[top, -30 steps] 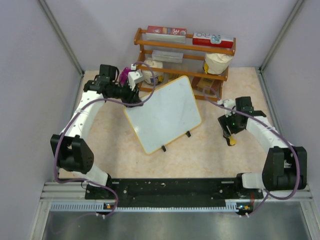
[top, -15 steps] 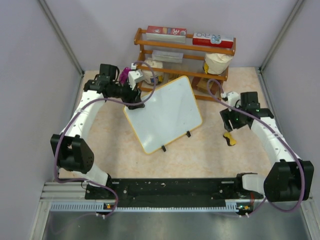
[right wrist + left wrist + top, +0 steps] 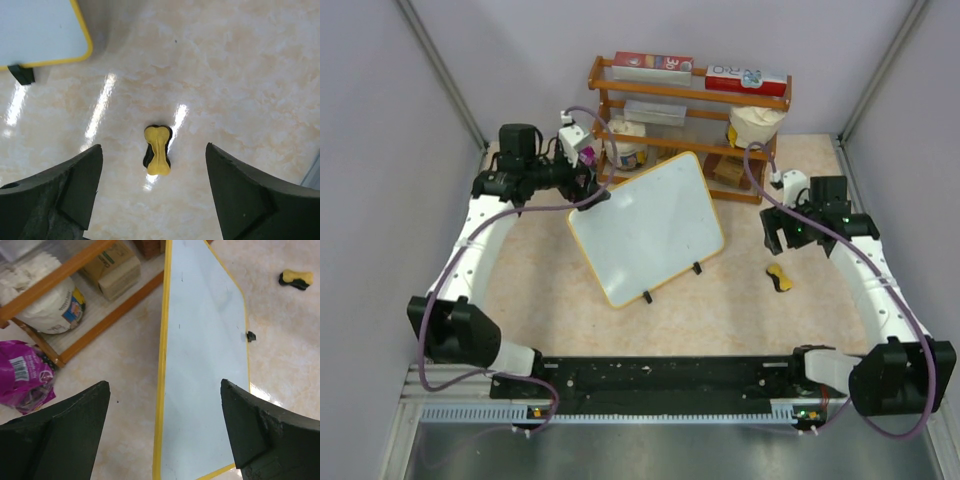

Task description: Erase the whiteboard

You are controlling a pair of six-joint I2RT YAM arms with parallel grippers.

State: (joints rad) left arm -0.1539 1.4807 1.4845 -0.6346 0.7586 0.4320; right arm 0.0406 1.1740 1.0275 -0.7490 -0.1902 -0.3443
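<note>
whiteboard (image 3: pixel 648 228) stands mid-workspace, tilted. its face looks clean bar faint specks, so we judge erasing about done. yellow eraser (image 3: pixel 157 150) lies loose at its 4 o'clock. left gripper (image 3: pixel 162 390) and right gripper (image 3: pixel 152 149) are both spread and empty.

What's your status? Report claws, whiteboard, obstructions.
Left claw open, empty, over whiteboard edge. Right claw open, empty, above yellow eraser. Whiteboard face near clean, nothing blocking it.

Bright, even light; glare streaks on the glossy table (image 3: pixel 240 65), soft shadows.
</note>
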